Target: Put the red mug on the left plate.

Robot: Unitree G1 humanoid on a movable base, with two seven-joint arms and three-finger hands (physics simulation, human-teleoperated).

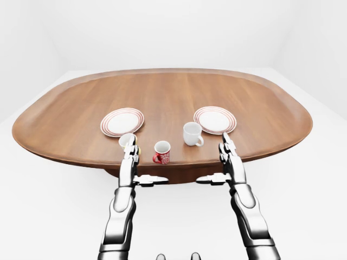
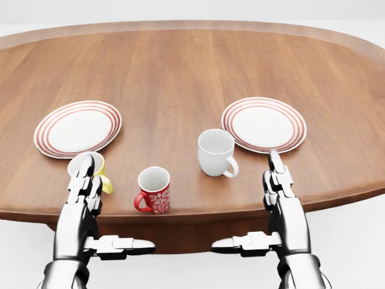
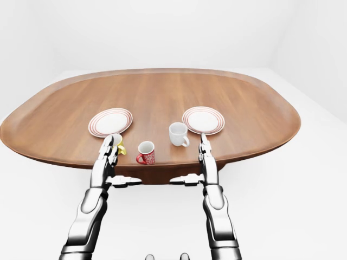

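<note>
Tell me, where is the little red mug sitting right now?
In the head view the red mug stands near the table's bottom edge, left of centre, between the yellow mug and the white mug, below and right of the left plate.

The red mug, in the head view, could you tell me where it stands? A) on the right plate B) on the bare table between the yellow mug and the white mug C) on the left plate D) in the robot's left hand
B: the red mug stands on bare table wood, yellow mug to its left, white mug to its upper right, no hand gripping it.
</note>
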